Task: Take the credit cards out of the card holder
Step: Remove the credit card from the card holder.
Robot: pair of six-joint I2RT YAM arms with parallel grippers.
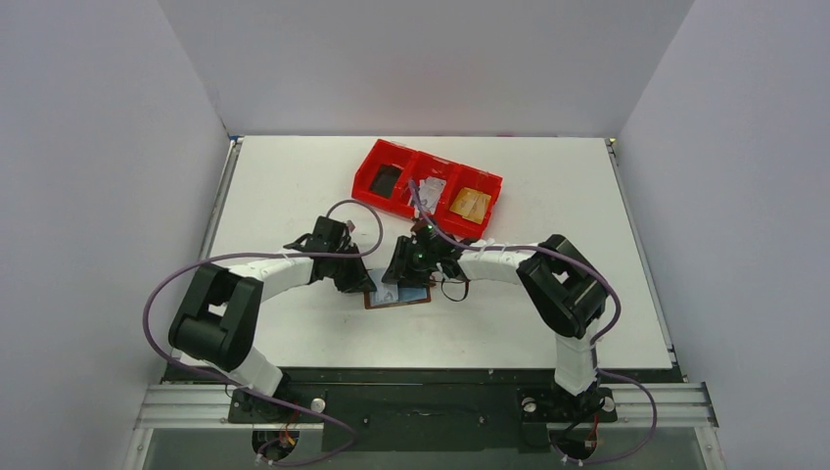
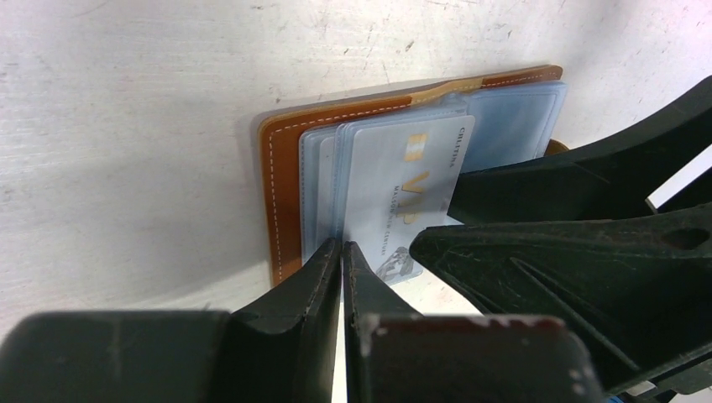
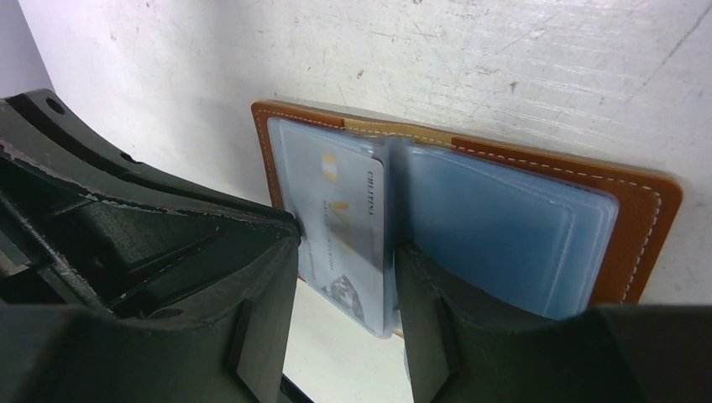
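Pinch at the sleeve edge, card not yet out.
My left pincer (image 2: 342, 252) is closed at the edge of the clear sleeves (image 3: 504, 227), just beside the pale blue card (image 2: 403, 185); whether it has the card or only plastic I cannot tell. My right pincer (image 3: 348, 252) stands apart, one finger pressing the right-hand sleeves. The holder (image 2: 281, 193) lies open on the table (image 2: 126, 126). If I have only plastic, a pull would likely lift or drag the whole holder; too light a press from the right would let it slide.

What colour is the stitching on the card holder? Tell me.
White, along the card holder edge; best in the right wrist view.
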